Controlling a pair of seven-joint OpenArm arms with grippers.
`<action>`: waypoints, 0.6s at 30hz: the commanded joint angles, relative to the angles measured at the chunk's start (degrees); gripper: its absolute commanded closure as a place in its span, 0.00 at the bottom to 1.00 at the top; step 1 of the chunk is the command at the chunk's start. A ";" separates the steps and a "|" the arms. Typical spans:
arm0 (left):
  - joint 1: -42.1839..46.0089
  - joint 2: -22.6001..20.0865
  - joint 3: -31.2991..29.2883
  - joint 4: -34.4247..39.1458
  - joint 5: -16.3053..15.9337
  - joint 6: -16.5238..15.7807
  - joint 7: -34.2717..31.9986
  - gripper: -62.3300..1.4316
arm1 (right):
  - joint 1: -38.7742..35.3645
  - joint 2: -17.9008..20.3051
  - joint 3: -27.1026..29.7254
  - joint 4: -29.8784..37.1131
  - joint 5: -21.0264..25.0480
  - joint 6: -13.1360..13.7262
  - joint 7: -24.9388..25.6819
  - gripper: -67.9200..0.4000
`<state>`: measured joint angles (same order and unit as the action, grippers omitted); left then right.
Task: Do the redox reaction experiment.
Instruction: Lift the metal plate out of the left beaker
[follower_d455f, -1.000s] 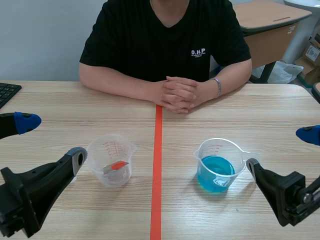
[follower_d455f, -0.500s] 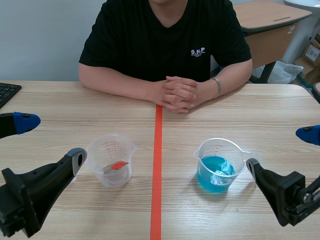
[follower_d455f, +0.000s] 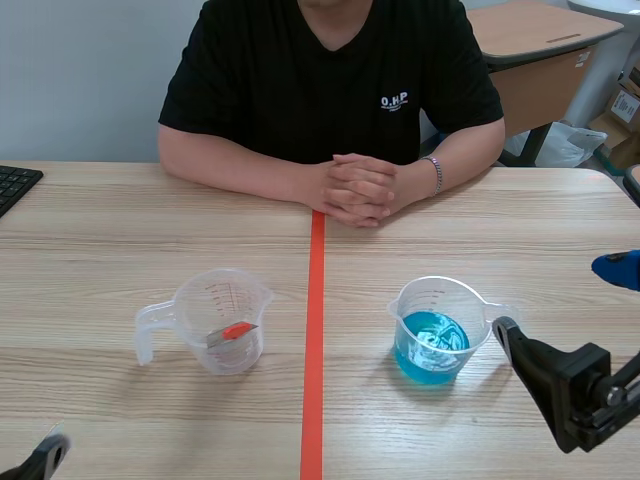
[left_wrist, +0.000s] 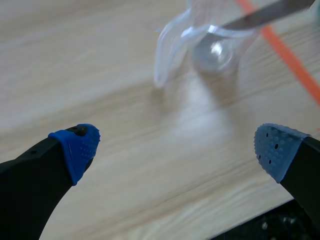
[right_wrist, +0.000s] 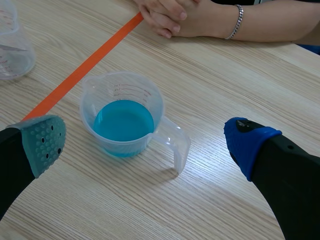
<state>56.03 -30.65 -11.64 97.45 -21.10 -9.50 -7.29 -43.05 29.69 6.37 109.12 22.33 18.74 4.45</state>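
- Left gripper (follower_d455f: 45, 455) (left_wrist: 177, 145): nearest the robot and far to the left of the cup of blue liquid. The scene view shows only one fingertip of it at the table's near edge. In the left wrist view its blue pads (left_wrist: 77, 147) are spread wide with only bare table between them.
- Right gripper (follower_d455f: 560, 300) (right_wrist: 147, 142): just to the right of the cup of blue liquid and slightly nearer the robot. The fingers are set wide apart and grip nothing. One fingertip lies just beside the cup's handle; I cannot tell whether they touch.
- Cup of blue liquid (follower_d455f: 432, 330) (right_wrist: 122, 120): clear plastic measuring cup, upright on the table (follower_d455f: 130, 240). It has printed graduations and is filled low with blue liquid. Its handle points right, toward the right gripper.
- Tape line (follower_d455f: 314, 330): orange-red, just left of the cup of blue liquid, running away from the robot.
- Second measuring cup (follower_d455f: 222, 320) (left_wrist: 215, 45): clear and upright, well to the left of the cup of blue liquid, across the tape line. Its handle points left.
- Metal strip (follower_d455f: 228, 334): grey with a red patch, lying tilted inside the second measuring cup.
- Person's clasped hands (follower_d455f: 355, 187): beyond the cup of blue liquid, resting on the table at the tape line's far end. There is a bracelet (follower_d455f: 434, 172) on one wrist.
- Keyboard (follower_d455f: 15, 185): a black corner, far left of and beyond the cup of blue liquid.
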 joint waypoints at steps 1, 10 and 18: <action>1.75 0.28 -0.37 -0.74 -0.50 0.74 -1.25 0.00 | 0.02 0.42 0.44 1.01 0.37 -0.04 0.85 0.00; 5.09 4.00 -0.61 -11.63 -0.76 2.97 -2.45 0.00 | 0.02 0.44 0.44 1.01 0.37 0.39 1.03 0.00; 5.92 10.38 -0.61 -17.94 -0.74 2.97 -3.91 0.00 | 0.04 0.44 0.44 1.01 0.17 0.44 1.60 0.00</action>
<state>60.66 -20.53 -12.08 78.26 -21.54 -6.20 -10.13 -43.05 29.69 6.37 109.12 22.31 19.29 5.04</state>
